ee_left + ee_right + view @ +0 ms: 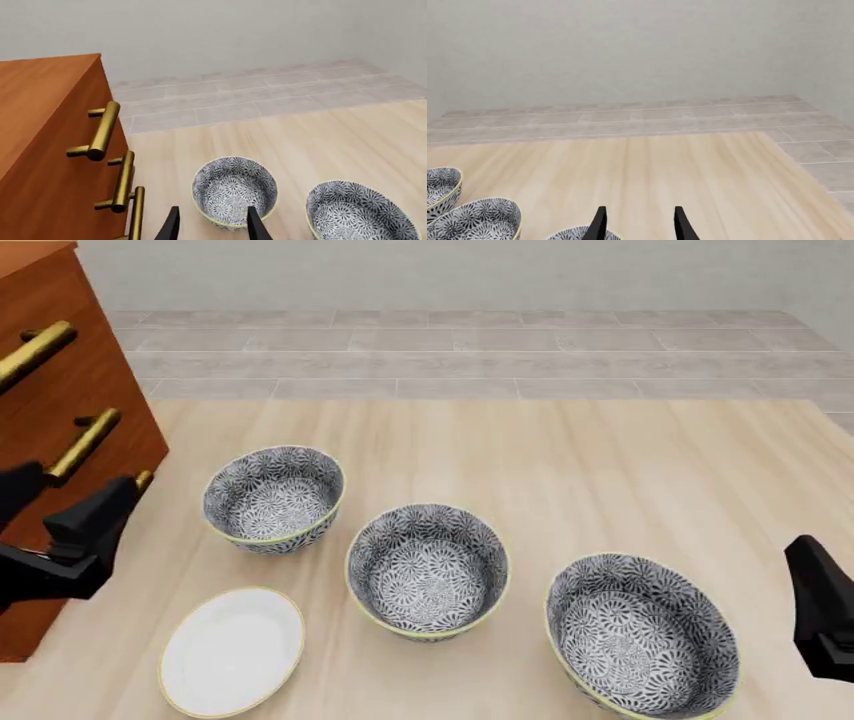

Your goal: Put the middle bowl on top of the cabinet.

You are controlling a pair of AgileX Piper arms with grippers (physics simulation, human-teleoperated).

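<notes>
Three patterned bowls stand in a diagonal row on the wooden table. The middle bowl point(427, 568) sits upright between the left bowl point(274, 498) and the right bowl point(641, 635). In the left wrist view the middle bowl point(360, 212) lies beside the left bowl point(233, 190). The reddish-brown cabinet point(60, 430) with brass handles point(103, 131) rises at the table's left. My left gripper point(60, 518) hangs open and empty in front of the cabinet, left of the bowls; its fingertips point(172, 226) frame the left bowl. My right gripper point(817, 605) is open and empty, right of the right bowl.
A flat white plate point(234, 648) lies near the front edge, below the left bowl. The right wrist view has the middle bowl point(477, 220) at its lower left and bare table point(694, 165) ahead. Tiled floor point(467, 340) lies beyond the far edge.
</notes>
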